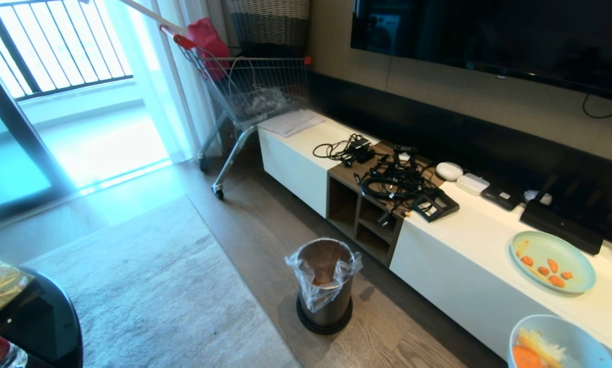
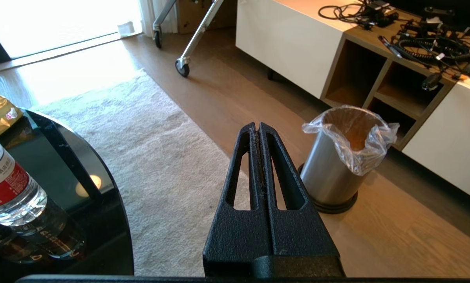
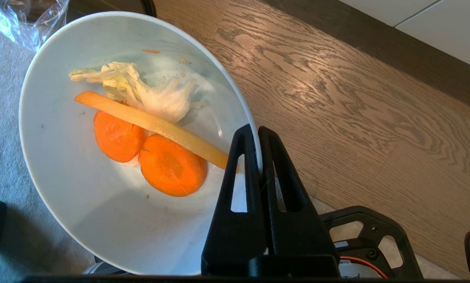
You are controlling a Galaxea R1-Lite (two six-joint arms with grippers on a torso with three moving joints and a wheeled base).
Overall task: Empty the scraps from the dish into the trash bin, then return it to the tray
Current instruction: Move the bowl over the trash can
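Living-room wood floor beside a low white TV cabinet (image 1: pixel 464 266). The dish (image 3: pixel 101 157) is airborne, low at the robot's right, with the scraps (image 3: pixel 148 133) inside — right gripper (image 3: pixel 258 135) pinched on its rim. The trash bin (image 1: pixel 326 286) stands well apart on the floor, bag-lined. Step: carrying to dump. Next, centre the dish over the bin mouth, then tilt. Left gripper (image 2: pixel 257 127) is closed, empty, parked. Tray not in view.

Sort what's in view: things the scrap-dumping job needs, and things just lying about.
Job: white bowl with scraps, pinched at its rim by the right gripper; lined steel trash bin.
Lying about: blue-green plate, cables, shopping cart, water bottle.
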